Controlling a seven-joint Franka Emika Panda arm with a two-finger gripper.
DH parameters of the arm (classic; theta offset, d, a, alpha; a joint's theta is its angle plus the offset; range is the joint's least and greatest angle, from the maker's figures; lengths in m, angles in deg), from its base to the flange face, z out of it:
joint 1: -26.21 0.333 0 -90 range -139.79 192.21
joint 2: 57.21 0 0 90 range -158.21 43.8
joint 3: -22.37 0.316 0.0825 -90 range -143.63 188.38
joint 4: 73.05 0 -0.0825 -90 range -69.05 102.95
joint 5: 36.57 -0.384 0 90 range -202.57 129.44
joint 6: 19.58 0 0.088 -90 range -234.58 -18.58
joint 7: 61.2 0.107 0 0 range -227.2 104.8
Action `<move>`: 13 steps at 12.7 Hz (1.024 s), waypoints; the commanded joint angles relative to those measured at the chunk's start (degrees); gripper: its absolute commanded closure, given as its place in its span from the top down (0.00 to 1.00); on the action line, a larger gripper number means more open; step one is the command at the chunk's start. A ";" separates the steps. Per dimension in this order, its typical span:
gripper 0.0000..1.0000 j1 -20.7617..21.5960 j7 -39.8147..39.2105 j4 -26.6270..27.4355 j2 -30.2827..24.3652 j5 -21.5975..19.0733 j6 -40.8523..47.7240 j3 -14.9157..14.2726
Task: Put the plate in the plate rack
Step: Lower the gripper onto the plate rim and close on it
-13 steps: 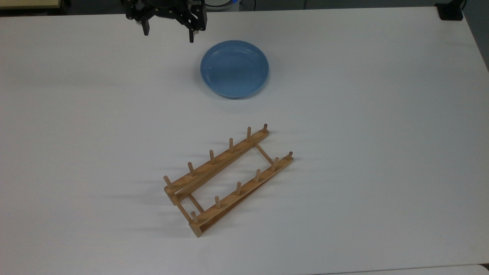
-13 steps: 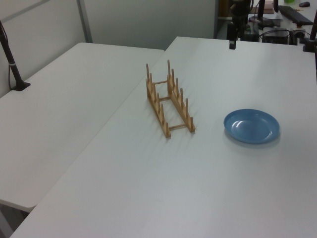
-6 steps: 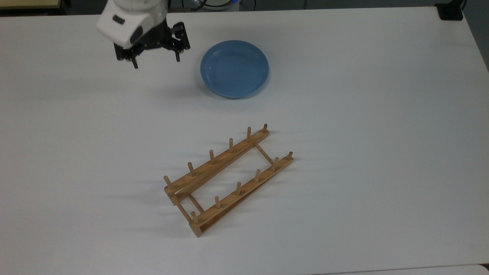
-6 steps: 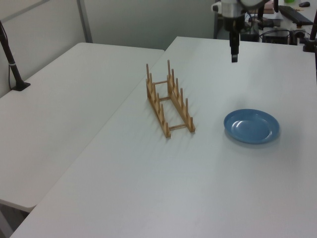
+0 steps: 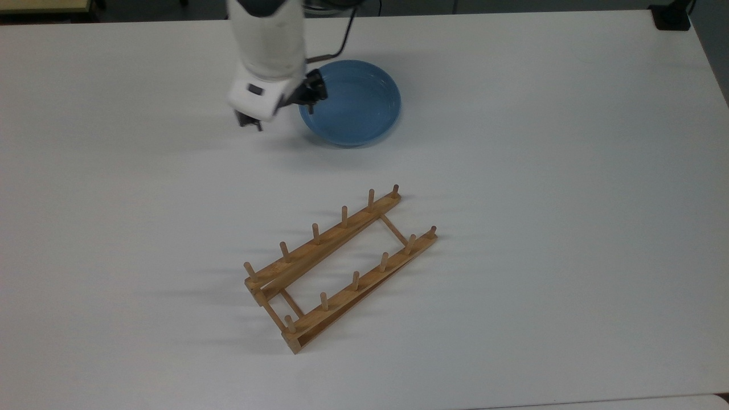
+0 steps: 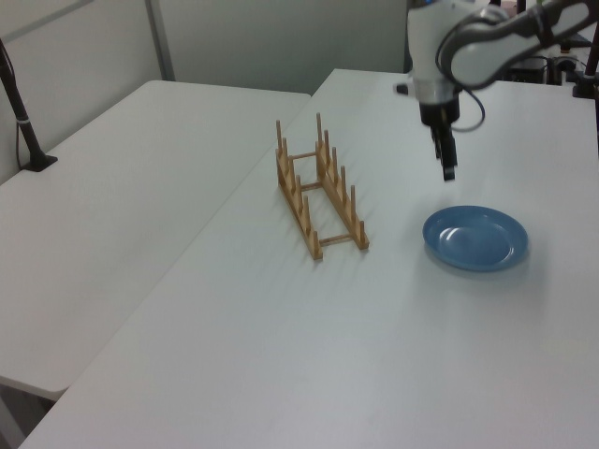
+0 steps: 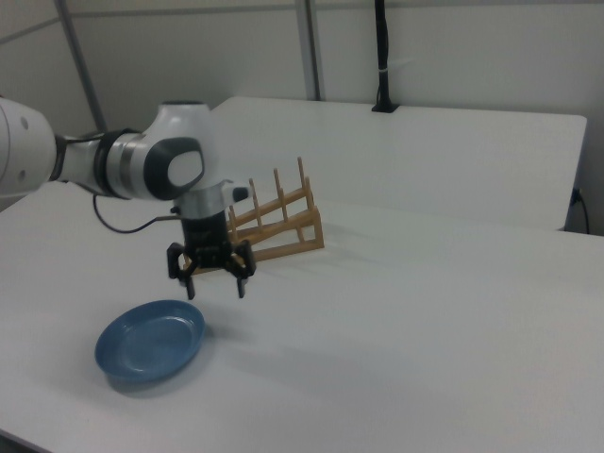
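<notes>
The light-blue plate (image 5: 356, 105) lies flat on the white table, toward the top view's upper middle; it also shows as the plate (image 6: 475, 238) and the plate (image 7: 151, 342). The wooden plate rack (image 5: 319, 247) stands apart from it, nearer the table's middle, its pegs upright and nothing in it, seen as the rack (image 6: 321, 192) and the rack (image 7: 274, 226). My gripper (image 5: 285, 117) hangs pointing down over the plate's left rim in the top view. In the right view the gripper (image 7: 215, 288) is open, its fingers spread wide just beyond the plate's far rim, holding nothing. The gripper (image 6: 447, 168) floats clear above the table.
The white table (image 5: 541, 171) stretches wide around both objects. A black mount (image 5: 672, 17) sits at its top right corner in the top view. A second table with a black pole (image 6: 23, 122) adjoins on the left view's left.
The arm has come almost straight down beside the plate, with hardly any sideways movement. Plate and rack have not moved.
</notes>
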 commanded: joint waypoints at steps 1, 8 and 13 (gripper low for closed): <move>0.85 3.77 -0.08 5.84 -1.44 1.01 -4.34 -0.44; 0.12 5.45 1.68 5.67 3.05 4.00 -4.61 -0.53; 0.00 5.01 1.85 1.82 0.85 3.39 0.73 -0.44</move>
